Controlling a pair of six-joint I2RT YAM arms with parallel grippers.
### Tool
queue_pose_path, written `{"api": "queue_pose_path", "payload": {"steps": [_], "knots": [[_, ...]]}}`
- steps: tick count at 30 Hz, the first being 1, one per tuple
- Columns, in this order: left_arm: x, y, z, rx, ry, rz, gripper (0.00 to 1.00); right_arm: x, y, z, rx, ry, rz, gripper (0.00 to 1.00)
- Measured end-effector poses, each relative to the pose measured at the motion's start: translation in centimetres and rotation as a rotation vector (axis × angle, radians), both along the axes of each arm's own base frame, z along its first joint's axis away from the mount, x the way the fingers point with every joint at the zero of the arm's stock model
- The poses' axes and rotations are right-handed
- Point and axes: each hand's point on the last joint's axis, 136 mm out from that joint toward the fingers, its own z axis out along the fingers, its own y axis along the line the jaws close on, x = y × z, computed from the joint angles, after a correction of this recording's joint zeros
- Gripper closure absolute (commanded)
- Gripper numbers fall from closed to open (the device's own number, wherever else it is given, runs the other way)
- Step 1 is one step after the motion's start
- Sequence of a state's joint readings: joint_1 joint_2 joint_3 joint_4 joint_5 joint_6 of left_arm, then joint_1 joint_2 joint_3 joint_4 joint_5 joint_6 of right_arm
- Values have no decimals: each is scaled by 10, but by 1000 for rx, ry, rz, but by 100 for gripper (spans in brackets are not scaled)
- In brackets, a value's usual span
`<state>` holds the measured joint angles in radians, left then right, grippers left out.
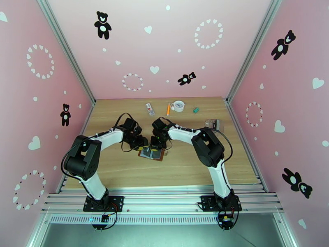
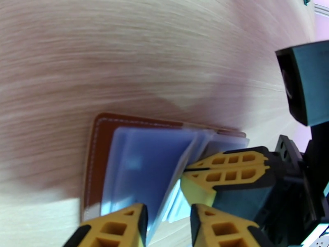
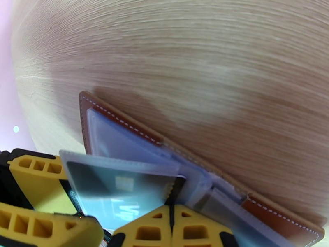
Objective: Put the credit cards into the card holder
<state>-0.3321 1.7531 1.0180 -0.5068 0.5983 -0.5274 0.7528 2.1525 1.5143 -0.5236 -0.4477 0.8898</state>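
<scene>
Right gripper (image 3: 170, 208) shut, pinching card holder (image 3: 131, 138) sleeve edge; left gripper (image 2: 167, 222) part-open, straddling sleeve; bare table (image 3: 205, 58) beyond.

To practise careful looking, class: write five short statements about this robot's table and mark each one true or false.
1. The card holder lies open on the table. True.
2. The right hand has its fingers spread wide. False: they are shut together.
3. An orange pen lies near the table's far edge. True.
4. The card holder is black. False: it is brown leather with grey-blue pockets.
5. A credit card shows through a see-through pocket. True.
</scene>
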Motion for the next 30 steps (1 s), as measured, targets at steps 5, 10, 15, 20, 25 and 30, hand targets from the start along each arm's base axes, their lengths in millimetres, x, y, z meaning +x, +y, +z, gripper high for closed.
{"api": "queue_pose_path", "payload": {"steps": [5, 10, 15, 20, 25, 30], "knots": [[1, -7, 6, -47, -7, -13, 66, 2, 0, 1, 1, -2, -12, 79], [4, -13, 14, -86, -23, -15, 66, 10, -15, 11, -36, -35, -57, 65], [-6, -31, 19, -118, -11, -55, 65, 24, -48, 44, -34, -104, -152, 64], [-9, -54, 22, -142, -8, -106, 65, 35, -97, 68, -39, -158, -278, 64], [-3, -73, 19, -143, -4, -146, 61, 29, -140, 51, -120, -129, -366, 64], [-6, -91, 12, -134, 3, -204, 61, 23, -161, 41, -174, -105, -400, 64]]}}
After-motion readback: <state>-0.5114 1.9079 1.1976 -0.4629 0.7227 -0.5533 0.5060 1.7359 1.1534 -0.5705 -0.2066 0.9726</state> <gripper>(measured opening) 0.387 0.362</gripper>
